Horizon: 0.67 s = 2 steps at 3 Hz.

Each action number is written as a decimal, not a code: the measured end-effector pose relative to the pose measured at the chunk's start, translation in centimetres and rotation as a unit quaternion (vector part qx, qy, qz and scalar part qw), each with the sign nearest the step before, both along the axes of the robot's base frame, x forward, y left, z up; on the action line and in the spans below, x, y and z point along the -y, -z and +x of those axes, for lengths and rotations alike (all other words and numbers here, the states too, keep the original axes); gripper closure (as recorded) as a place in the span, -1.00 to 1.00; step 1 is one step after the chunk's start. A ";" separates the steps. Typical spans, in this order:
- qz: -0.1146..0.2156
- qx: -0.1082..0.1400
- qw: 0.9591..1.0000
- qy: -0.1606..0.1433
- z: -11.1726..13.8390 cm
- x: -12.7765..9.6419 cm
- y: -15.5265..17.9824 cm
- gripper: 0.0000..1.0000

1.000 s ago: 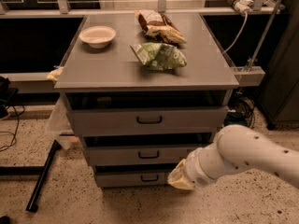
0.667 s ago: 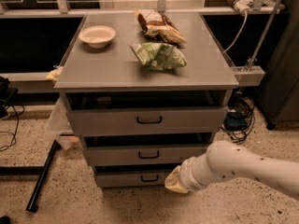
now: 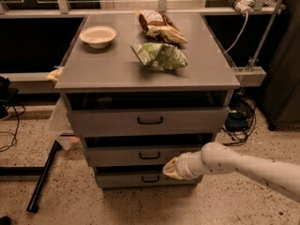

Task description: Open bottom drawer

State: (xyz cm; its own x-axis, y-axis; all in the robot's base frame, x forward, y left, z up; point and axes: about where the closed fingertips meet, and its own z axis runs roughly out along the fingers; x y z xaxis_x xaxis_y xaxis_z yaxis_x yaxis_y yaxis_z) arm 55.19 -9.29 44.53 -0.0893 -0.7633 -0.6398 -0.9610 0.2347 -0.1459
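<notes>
The grey cabinet has three drawers. The bottom drawer [image 3: 122,179] is the lowest, with a flat grey front and a small black handle [image 3: 150,178]. My gripper [image 3: 168,169] comes in from the lower right on a white arm [image 3: 243,165]. Its tip is just above and right of that handle, in front of the gap between the middle drawer [image 3: 140,155] and the bottom drawer. The tip is covered by a yellowish sleeve.
The top drawer [image 3: 149,121] has the largest handle. On the cabinet top lie a white bowl [image 3: 98,35], a green bag [image 3: 159,56] and a brown bag [image 3: 159,26]. A black stand leg [image 3: 43,178] lies on the floor at left, cables [image 3: 239,121] at right.
My arm has moved left and down, bringing the gripper from the right of the bottom drawer front toward its centre handle. The drawers have not moved.
</notes>
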 end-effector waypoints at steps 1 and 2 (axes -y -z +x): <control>0.017 -0.012 1.000 0.013 0.7 -0.2 3.0 1.00; 0.011 -0.008 1.000 0.008 0.6 0.0 3.4 1.00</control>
State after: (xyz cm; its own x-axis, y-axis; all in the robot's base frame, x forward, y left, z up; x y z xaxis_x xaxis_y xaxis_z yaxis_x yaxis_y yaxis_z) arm 55.76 -9.24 41.09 -0.1121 -0.7479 -0.6543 -0.9593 0.2533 -0.1252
